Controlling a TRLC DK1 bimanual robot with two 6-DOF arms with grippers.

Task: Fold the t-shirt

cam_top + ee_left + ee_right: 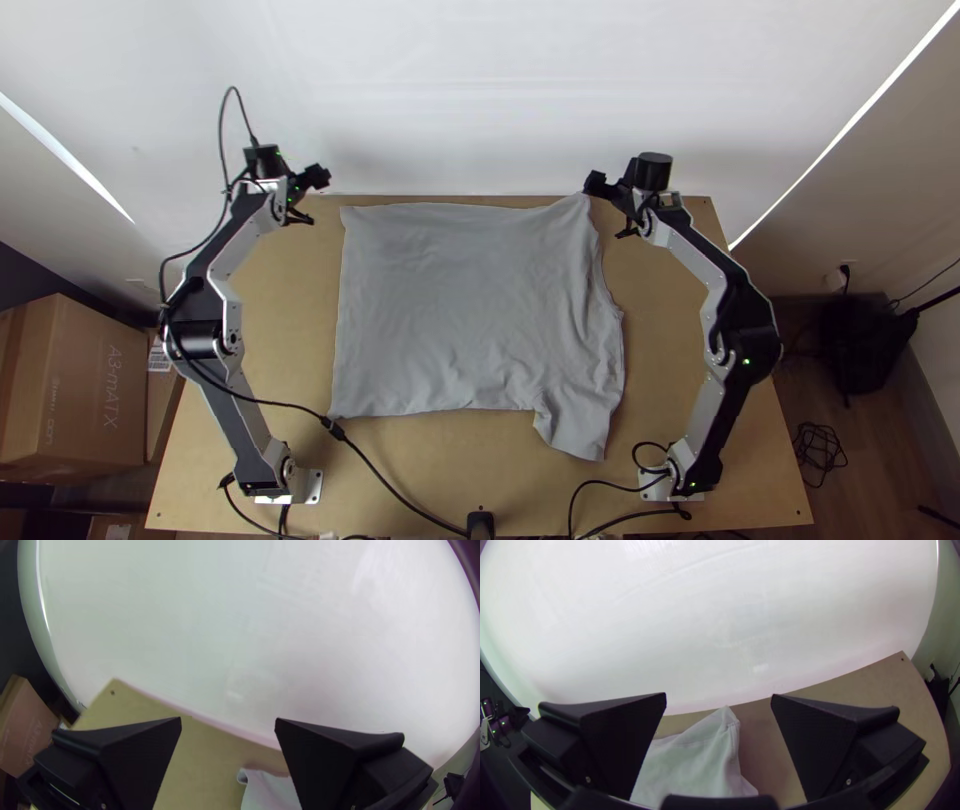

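Observation:
The grey t-shirt (460, 310) lies spread on the table, its left, far and near edges fairly straight; one sleeve sticks out toward the near side at the right. My left gripper (312, 198) stands open beyond the shirt's far left corner, apart from the cloth. In the left wrist view a shirt corner (270, 790) shows beside the open left gripper (228, 722). At the far right corner my right gripper (608, 208) is open. In the right wrist view the pointed shirt corner (705, 755) lies between the spread fingers of the right gripper (719, 697), not clamped.
The light wooden table (400, 460) meets a white wall (480, 100) at its far edge. A black cable (390, 485) runs from the left arm across the near table. Cardboard boxes (75, 385) stand at the left, and a black bag (860, 340) is on the floor at the right.

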